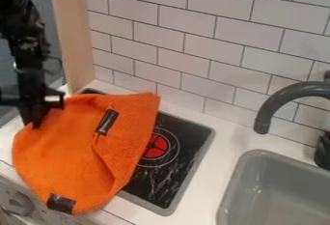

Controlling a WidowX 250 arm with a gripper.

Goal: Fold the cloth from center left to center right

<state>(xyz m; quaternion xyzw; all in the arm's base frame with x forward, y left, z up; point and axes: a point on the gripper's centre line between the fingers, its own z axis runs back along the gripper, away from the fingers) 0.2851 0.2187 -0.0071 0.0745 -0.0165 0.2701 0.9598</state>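
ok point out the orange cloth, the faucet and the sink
Orange cloth (67, 144): camera view, near its middle
Faucet (272, 105): camera view, curved spout
Sink (230, 186): camera view, left rim

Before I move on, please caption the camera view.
Orange cloth partly covering the stovetop, black gripper at the cloth's upper left.

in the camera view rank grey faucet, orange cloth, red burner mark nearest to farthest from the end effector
1. orange cloth: at the end effector, left side
2. red burner mark: middle, on the stovetop
3. grey faucet: far right, over the sink
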